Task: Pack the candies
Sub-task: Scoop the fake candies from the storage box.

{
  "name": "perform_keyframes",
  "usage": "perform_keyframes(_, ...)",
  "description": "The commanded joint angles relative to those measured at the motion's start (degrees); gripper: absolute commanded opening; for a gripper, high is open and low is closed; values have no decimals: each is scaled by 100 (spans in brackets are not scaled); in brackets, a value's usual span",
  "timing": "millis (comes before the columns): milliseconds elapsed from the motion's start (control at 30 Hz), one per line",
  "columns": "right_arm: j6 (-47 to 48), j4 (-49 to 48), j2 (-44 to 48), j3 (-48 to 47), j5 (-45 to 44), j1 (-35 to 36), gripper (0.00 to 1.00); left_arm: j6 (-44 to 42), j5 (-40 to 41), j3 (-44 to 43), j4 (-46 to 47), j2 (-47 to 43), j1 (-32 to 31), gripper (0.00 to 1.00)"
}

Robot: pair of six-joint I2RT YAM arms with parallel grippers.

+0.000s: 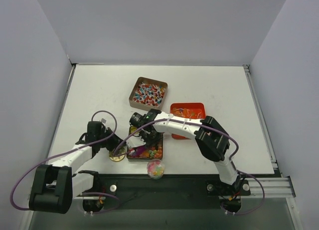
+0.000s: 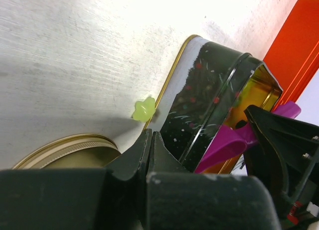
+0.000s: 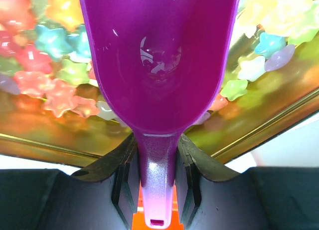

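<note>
Near the front edge of the table (image 1: 89, 90), left of the middle, the left gripper (image 2: 151, 140) has its fingers pressed together with nothing between them, close by the round gold lid (image 2: 70, 149). One green candy (image 2: 143, 109) lies alone on the table, just beside the dark tin (image 2: 209, 90). In this tin lie the star-shaped candies (image 3: 55, 85) of many colours. The right gripper (image 3: 157, 142) is clamped on the handle of the purple scoop (image 3: 159, 65), and the bowl of the scoop is over these candies. At the front of the tin stands a round clear container (image 1: 155, 168) with coloured pieces. Further back are a brown tin (image 1: 148, 93) with wrapped candies and, to its right, an orange tray (image 1: 188, 114).
</note>
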State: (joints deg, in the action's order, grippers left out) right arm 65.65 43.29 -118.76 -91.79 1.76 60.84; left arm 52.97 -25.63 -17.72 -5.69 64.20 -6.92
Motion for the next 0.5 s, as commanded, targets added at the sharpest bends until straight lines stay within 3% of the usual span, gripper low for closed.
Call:
perform_keyframes(0,124,-145,511,371,1010,-247,0,-23,-74,-293,191,48,173,0)
perform_keyframes(267,-52,-207,1134,539,1836,-731,0,-129,-372,-741,218,259,463,0)
perform_keyframes(467,149,-67,1846,776,1618,-933,0,-480,-847,-1251,192,295,551,0)
